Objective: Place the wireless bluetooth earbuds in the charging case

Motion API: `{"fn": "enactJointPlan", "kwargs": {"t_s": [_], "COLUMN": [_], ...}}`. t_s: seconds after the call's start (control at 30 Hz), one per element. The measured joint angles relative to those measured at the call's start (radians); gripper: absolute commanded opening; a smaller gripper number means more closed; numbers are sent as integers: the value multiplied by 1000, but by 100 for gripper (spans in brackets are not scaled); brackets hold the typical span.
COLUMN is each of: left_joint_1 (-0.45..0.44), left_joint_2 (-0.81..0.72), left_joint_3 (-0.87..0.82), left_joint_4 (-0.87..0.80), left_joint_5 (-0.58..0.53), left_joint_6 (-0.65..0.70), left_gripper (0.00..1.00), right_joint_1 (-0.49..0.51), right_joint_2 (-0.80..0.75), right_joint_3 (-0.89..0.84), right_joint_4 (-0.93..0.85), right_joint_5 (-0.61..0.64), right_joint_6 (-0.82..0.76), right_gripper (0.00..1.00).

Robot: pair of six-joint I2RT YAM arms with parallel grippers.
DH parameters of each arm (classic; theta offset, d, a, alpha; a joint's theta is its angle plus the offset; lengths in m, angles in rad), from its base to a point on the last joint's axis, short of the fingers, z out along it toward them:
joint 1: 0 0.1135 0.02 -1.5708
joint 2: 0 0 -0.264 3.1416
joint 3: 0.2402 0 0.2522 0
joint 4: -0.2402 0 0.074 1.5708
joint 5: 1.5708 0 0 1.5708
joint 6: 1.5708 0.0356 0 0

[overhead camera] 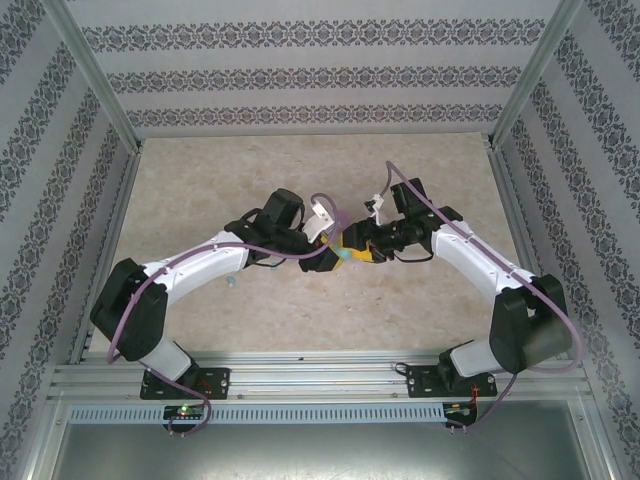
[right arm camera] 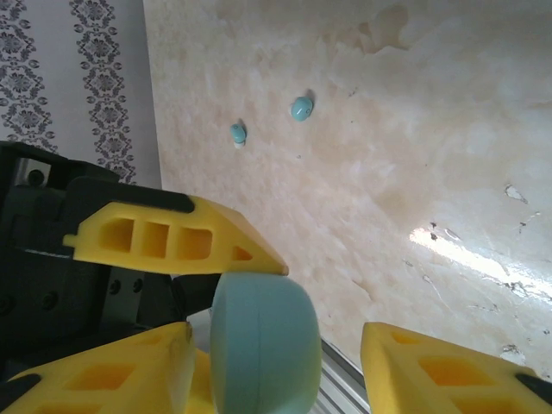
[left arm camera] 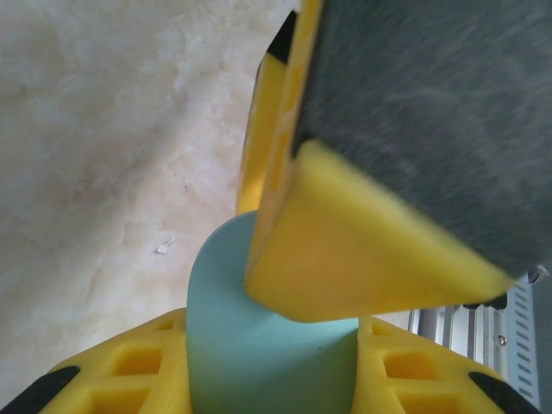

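The light-blue oval charging case (left arm camera: 259, 345) is held above the table, and my left gripper (left arm camera: 272, 384) is shut on it with a yellow finger on each side. In the right wrist view the case (right arm camera: 263, 345) stands on edge between the fingers of my right gripper (right arm camera: 276, 338), which is open. Its left finger (right arm camera: 103, 371) stands just short of the case and its right finger (right arm camera: 448, 371) stands apart from it. Two light-blue earbuds (right arm camera: 301, 108) (right arm camera: 238, 133) lie on the table beyond. From above, both grippers (overhead camera: 325, 240) (overhead camera: 362, 248) meet at the case (overhead camera: 345, 256).
One earbud (overhead camera: 232, 283) lies on the beige tabletop (overhead camera: 300, 170) under the left forearm. Patterned walls and metal posts (overhead camera: 100, 80) enclose the table on three sides. The aluminium rail (overhead camera: 320, 380) with the arm bases runs along the near edge.
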Motion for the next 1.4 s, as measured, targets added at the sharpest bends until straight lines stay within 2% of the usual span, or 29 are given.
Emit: {"fn": "enactJointPlan", "kwargs": {"t_s": [0.17, 0.27, 0.4, 0.57, 0.67, 0.8, 1.0, 1.23, 1.4], "left_joint_1": [5, 11, 23, 62, 113, 185, 203, 203, 203], "left_joint_2": [-6, -14, -39, -122, -202, -305, -325, -271, -215], "left_joint_3": [2, 2, 1, -10, -41, -153, -296, -305, -303], "left_joint_4": [7, 8, 9, 64, 135, 316, 548, 737, 798], "left_joint_5": [12, 12, -5, -33, -32, 4, 84, 151, 178], "left_joint_6": [0, 0, 2, -18, -48, -109, -183, -269, -304], "left_gripper": [30, 36, 49, 72, 77, 83, 84, 79, 74], "right_joint_1": [7, 5, 5, 4, 0, -3, 0, 21, 33], "right_joint_2": [8, 8, 6, -15, -39, -63, -72, -85, -90], "right_joint_3": [11, 14, 14, 13, 13, 12, 12, 13, 18], "right_joint_4": [19, 38, 89, 157, 199, 269, 399, 500, 521], "right_joint_5": [-34, -44, -66, -66, -64, -62, -63, -67, -70], "right_joint_6": [19, 51, 107, 209, 282, 383, 533, 663, 705], "right_gripper": [30, 20, 16, 14, 14, 13, 13, 13, 13]}}
